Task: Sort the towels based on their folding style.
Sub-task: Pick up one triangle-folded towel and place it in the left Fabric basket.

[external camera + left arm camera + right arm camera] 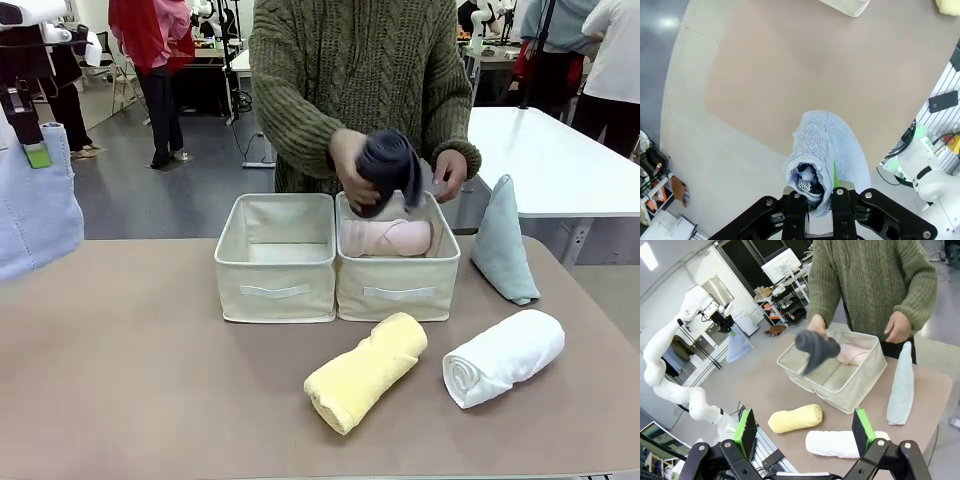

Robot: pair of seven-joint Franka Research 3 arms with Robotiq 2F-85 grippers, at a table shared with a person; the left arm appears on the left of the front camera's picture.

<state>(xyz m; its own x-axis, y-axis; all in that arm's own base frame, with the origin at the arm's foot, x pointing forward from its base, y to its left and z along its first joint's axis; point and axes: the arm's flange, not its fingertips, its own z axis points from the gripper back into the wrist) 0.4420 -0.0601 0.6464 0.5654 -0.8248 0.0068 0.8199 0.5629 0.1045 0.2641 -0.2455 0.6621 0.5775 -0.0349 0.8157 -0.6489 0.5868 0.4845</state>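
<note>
Terry in pale blue hangs from my left end effector, which is clamped shut on the top of the blue cone. The cone is lifted clear of the desk, well to the left of the right bin. My right end effector stands open and holds nothing.

The right bin holds the pink roll. Just above it, a person's hand grips the grey roll. I take this to mean rolls belong in that bin, and cones in the left bin, which touches its left wall and has nothing inside.

The step in hand, as I judge it, is carrying the blue cone to the left bin. The next move calls for:

- a sweep rightward toward the right bin, stopping one bin short of it
- keeping clear of the person's hands (they are busy right next door)
- a low descent before letting go, since a soft fold could slump if dropped

Left to sort:

- the green cone, standing just right of the right bin
- the yellow roll, lying on the desk in front of that bin
- the white roll, in front of it and to the right
</note>
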